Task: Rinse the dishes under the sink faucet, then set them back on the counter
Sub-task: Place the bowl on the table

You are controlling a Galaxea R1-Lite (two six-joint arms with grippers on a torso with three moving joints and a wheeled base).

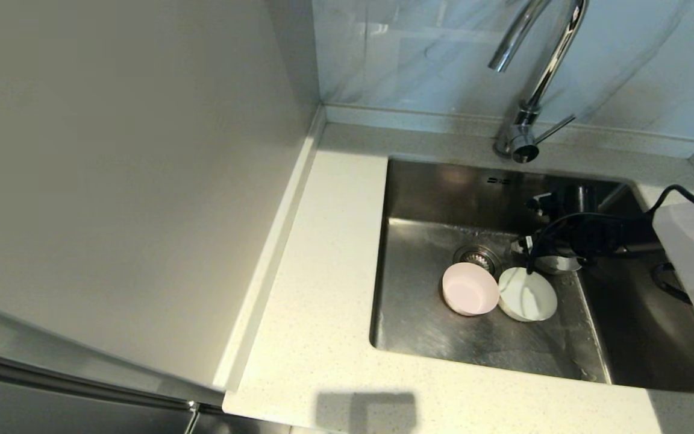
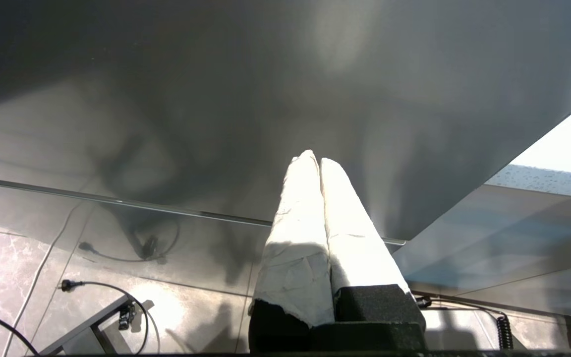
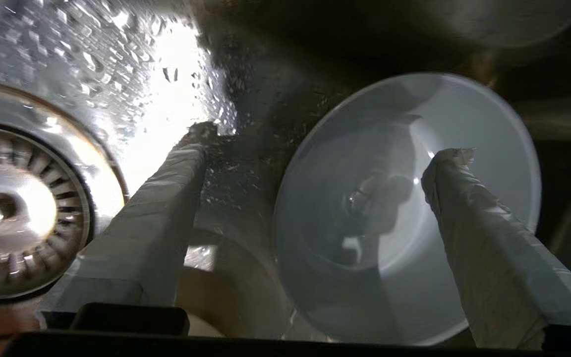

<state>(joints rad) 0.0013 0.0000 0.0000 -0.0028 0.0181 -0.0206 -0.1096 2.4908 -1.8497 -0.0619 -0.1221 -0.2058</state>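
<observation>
Three bowls lie in the sink (image 1: 419, 199) beside the strainer drain (image 1: 476, 258): a pale pink one (image 1: 470, 289), a white one (image 1: 528, 295) and a pale grey one (image 1: 559, 264), half hidden under my right gripper (image 1: 534, 246). In the right wrist view that gripper (image 3: 317, 148) is open just above the grey bowl (image 3: 365, 248), whose rim lies between the fingers. One fingertip (image 3: 446, 161) is over the bowl's inside and the other (image 3: 191, 144) over the wet sink floor. The faucet (image 1: 540, 72) stands behind; no water shows. My left gripper (image 2: 315, 159) is shut and empty, parked below the counter (image 1: 323, 271).
A beige wall panel (image 1: 112, 150) rises left of the counter's raised rim. The faucet lever (image 1: 555, 128) points right. My right arm's white housing (image 1: 693, 259) and black cable (image 1: 570, 220) span the sink's right side. The left wrist view shows a grey panel (image 2: 216, 99) and floor cables (image 2: 82, 285).
</observation>
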